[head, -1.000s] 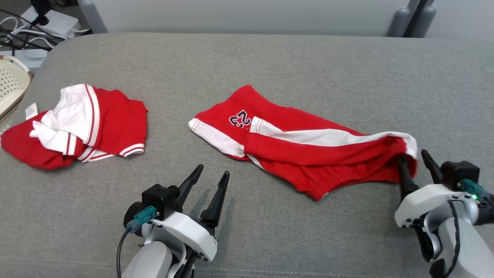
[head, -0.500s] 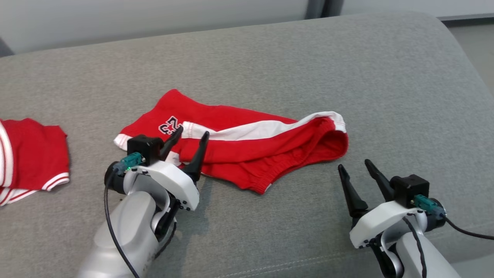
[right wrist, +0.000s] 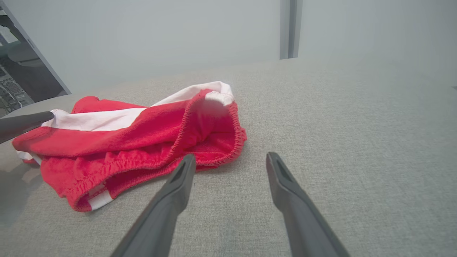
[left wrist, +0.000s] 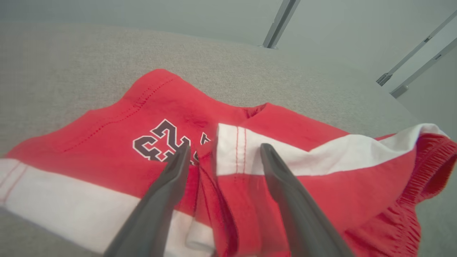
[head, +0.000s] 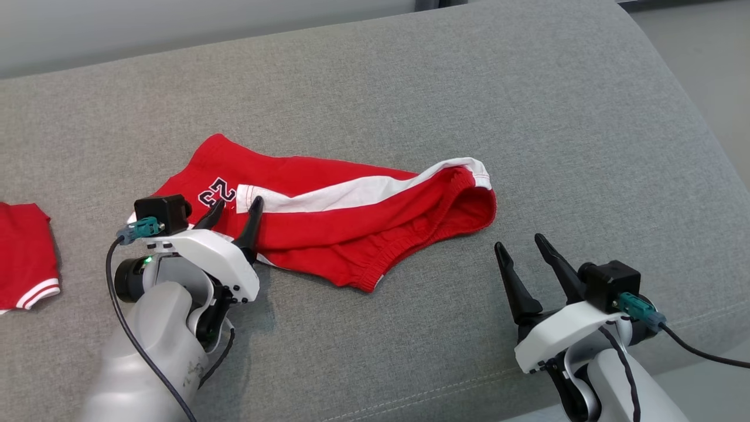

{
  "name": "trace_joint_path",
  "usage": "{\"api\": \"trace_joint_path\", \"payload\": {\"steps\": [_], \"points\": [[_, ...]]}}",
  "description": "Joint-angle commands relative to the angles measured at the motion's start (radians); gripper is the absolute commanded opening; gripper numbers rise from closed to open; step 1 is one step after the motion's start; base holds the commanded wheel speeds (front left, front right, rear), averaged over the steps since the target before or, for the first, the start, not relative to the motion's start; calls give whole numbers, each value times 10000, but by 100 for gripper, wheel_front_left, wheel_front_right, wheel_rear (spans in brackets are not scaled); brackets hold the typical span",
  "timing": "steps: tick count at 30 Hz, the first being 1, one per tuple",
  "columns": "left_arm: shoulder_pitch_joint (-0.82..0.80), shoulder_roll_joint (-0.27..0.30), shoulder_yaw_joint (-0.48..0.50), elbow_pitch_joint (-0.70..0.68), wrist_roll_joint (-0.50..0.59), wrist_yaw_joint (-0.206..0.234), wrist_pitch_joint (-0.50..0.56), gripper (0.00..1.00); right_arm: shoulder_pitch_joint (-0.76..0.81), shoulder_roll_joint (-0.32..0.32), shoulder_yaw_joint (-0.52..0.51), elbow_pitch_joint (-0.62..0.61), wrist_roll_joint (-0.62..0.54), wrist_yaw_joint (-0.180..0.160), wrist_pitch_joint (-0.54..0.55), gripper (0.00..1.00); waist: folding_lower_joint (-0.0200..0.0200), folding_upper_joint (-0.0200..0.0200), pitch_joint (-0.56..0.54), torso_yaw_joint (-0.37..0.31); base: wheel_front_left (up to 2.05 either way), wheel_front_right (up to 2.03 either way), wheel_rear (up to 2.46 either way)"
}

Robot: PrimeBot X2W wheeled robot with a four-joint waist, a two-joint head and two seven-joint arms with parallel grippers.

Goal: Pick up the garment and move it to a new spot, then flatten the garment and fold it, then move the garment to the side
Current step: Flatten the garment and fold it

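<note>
The garment is a pair of red shorts (head: 351, 217) with white side stripes and a dark "23", lying crumpled on the grey cushion (head: 410, 105). My left gripper (head: 237, 205) is open over the shorts' left leg end. In the left wrist view its fingers (left wrist: 171, 185) straddle a raised fold beside the number, the shorts (left wrist: 142, 103) spreading beneath my left gripper (left wrist: 225, 147). My right gripper (head: 518, 242) is open on bare cushion, below and right of the waistband. The right wrist view has the gaping waistband of the shorts (right wrist: 200, 132) just left of my right gripper (right wrist: 231, 156).
A second red garment with white trim (head: 23, 252) lies at the far left edge. The cushion's rounded right edge (head: 691, 129) drops to the floor. Its front seam (head: 410, 404) runs close to both arms. Bare cushion stretches behind and right of the shorts.
The head camera has turned right, shifting the scene left. My left gripper moved up onto the shorts' left leg. My right gripper drew back from the waistband onto bare cushion.
</note>
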Motion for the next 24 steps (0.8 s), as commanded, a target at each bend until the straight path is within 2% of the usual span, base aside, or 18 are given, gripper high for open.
{"api": "trace_joint_path", "payload": {"steps": [1, 10, 11, 12, 13, 14, 21, 24], "points": [[-450, 244, 185, -147, -135, -73, 28, 100, 65, 51, 203, -273, -42, 71, -134, 100, 0, -1, -22, 39, 0, 0, 0], [-432, 204, -204, -706, -1495, -73, 496, 100, -48, 82, 426, -219, 58, 71, -135, 100, 0, -1, 2, -72, 0, 0, 0], [-396, 175, -221, -778, -1718, -73, 575, 74, -30, 84, 419, -195, 53, 71, -135, 100, 0, -1, -2, -83, 0, 0, 0], [-373, 172, -226, -844, -1919, -73, 624, 26, -10, 85, 410, -172, 55, 71, -135, 100, 0, -1, -12, -94, 0, 0, 0], [-385, 237, -333, -909, -1954, -73, 596, 8, 7, 86, 410, -158, 55, 71, -135, 100, 0, -1, -22, -105, 0, 0, 0], [-382, 272, -376, -966, -2064, -73, 547, 0, 20, 87, 406, -152, 55, 71, -135, 100, 0, -1, -25, -115, 0, 0, 0], [-302, 518, -916, -1357, -2511, -73, 147, 0, 139, 94, 141, -456, 310, 71, -135, 100, 0, -1, -72, 140, 0, 0, 0], [-201, 710, -1096, -1610, -2538, -73, -282, 0, 246, 99, 91, -1014, 1556, 71, -135, 100, 0, -1, -145, 369, 0, 0, 0]]}}
